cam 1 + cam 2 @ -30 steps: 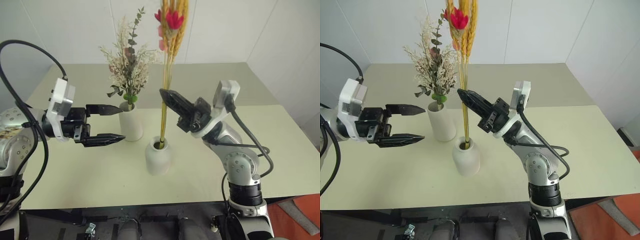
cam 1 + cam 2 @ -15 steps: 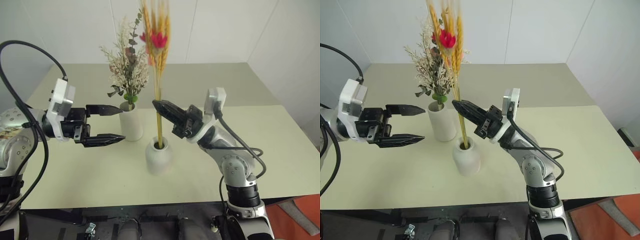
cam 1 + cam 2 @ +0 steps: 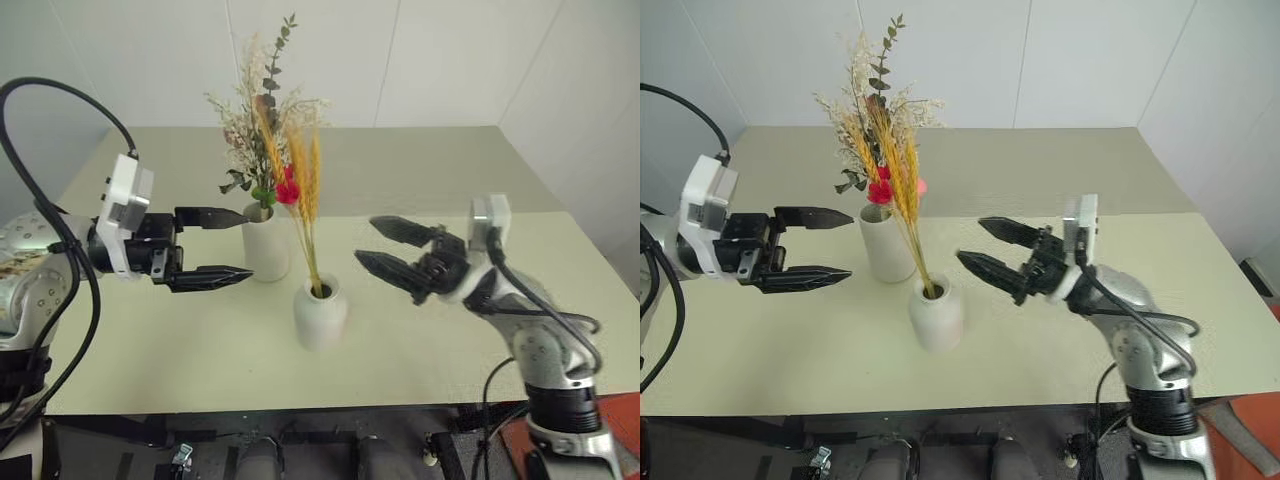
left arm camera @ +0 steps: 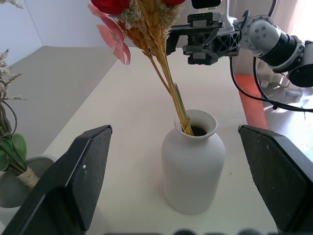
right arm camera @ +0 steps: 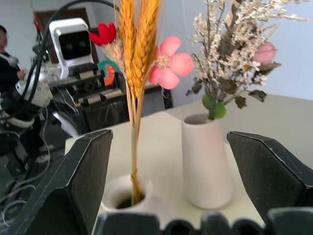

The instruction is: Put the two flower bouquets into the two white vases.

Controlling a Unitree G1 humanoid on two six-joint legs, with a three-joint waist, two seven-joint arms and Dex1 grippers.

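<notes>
Nearest stands the short round vase (image 3: 320, 312), holding the wheat bunch (image 3: 303, 195), whose stalks lean toward the robot's left against the narrow mouth. Flanking it, the right end effector (image 3: 385, 247) is spread wide and holds nothing (apparently clear of the stalks), while the left end effector (image 3: 222, 246) is likewise spread and empty. Just behind stands the tall vase (image 3: 264, 243) with the bushy bouquet (image 3: 262, 135) upright in it. Both bunches appear seated on the pale surface (image 3: 420, 170); stalk ends inside the vases are hidden.

matt white ceramic vases (image 3: 320, 312), dried straw-like wheat stalks (image 3: 305, 200), smooth table (image 3: 420, 170)
</notes>
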